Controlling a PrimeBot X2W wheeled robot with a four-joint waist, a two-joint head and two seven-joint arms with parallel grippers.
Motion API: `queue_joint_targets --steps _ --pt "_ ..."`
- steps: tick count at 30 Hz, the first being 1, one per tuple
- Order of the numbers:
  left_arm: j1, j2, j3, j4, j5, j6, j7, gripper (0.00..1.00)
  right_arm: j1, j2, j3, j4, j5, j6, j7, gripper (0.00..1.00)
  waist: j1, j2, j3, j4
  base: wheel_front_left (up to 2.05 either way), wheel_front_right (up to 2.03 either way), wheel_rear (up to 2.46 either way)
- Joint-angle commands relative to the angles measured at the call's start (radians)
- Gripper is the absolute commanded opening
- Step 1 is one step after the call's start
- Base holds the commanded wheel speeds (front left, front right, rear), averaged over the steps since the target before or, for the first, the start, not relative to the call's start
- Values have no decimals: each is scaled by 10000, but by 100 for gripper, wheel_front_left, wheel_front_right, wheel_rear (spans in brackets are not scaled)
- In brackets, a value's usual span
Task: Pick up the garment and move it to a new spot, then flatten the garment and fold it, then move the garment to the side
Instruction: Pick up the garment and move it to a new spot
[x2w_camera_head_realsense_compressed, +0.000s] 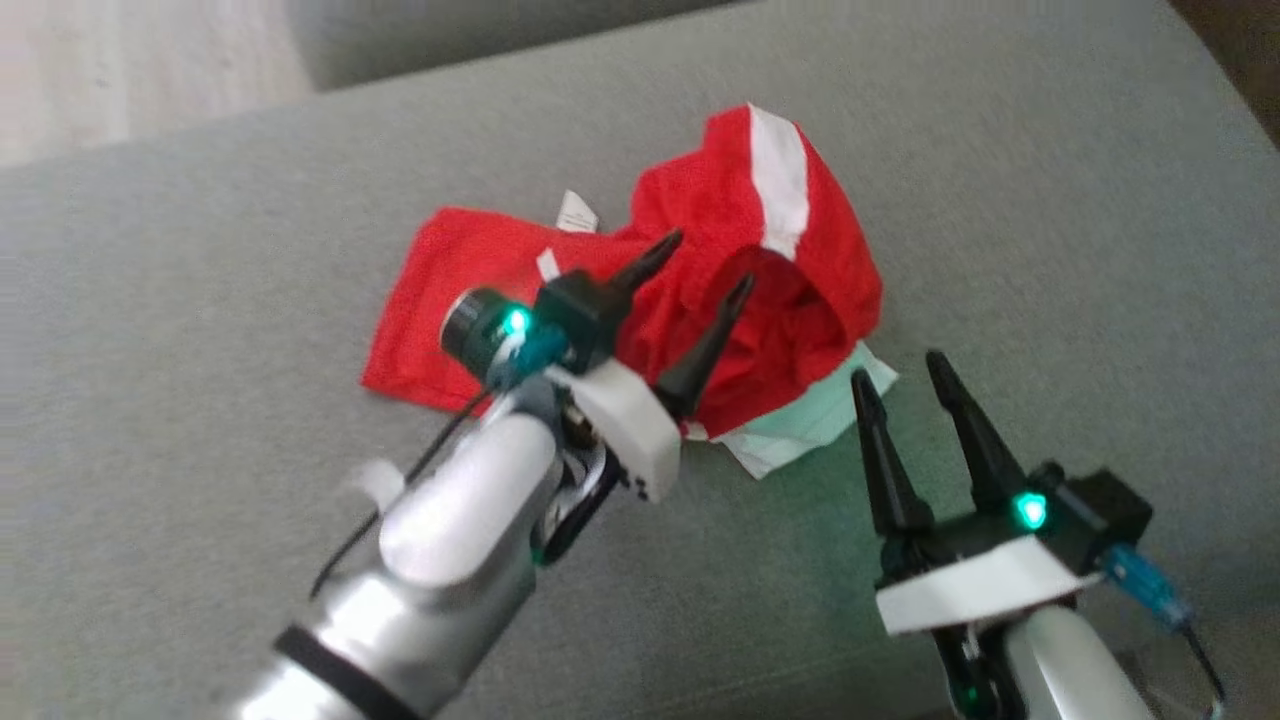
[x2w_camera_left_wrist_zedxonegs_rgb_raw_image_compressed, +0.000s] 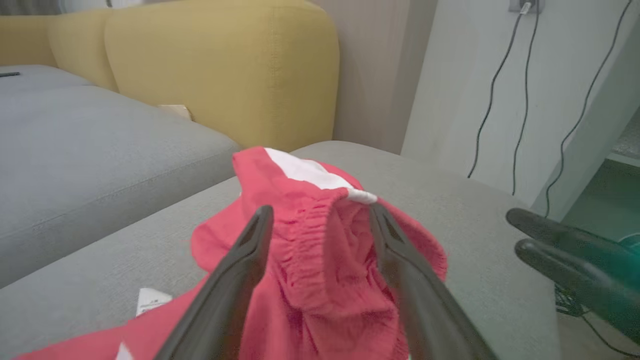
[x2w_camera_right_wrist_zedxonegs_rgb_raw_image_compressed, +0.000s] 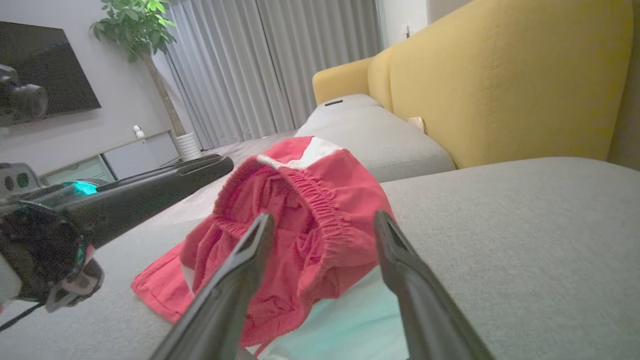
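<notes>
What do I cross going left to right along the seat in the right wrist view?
Left gripper → red shorts → bare grey seat cushion. Right gripper left out: it overlaps the shorts.

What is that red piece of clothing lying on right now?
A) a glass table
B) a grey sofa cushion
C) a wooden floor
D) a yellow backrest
B: the red garment lies crumpled on the grey cushion, with grey fabric showing all round it.
</notes>
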Motion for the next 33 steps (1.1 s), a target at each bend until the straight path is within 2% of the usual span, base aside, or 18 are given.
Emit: queue_joint_targets --steps 1,6,12,17,23,27,33 --pt "327 70 771 -731 361 285 -119 100 243 54 70 -215 -163 75 -107 100 0 0 -824 669 0 0 0" --pt "1897 369 1706 -1378 806 894 -119 100 752 46 -132 -223 -295 75 -107 100 0 0 -1486 1273 0 0 0" --pt "3005 685 2580 -1104 849 1164 -119 100 954 10 -101 -292 -372 75 -107 100 0 0 -1576 1674 0 0 0" --pt "2893 594 2480 -90 777 822 -36 100 842 -87 9 -379 -367 75 -107 100 0 0 -1255 1671 0 0 0" --pt "1578 292 1455 1557 1559 254 184 100 338 -287 207 -473 -238 75 -107 100 0 0 -403 1445 0 0 0" --pt "751 143 837 2560 2257 316 85 100 -51 -405 330 -548 -225 75 -107 100 0 0 69 1176 0 0 0" --pt "189 -38 315 3941 2299 10 213 100 -312 -456 411 -595 -178 75 -107 100 0 0 418 810 0 0 0"
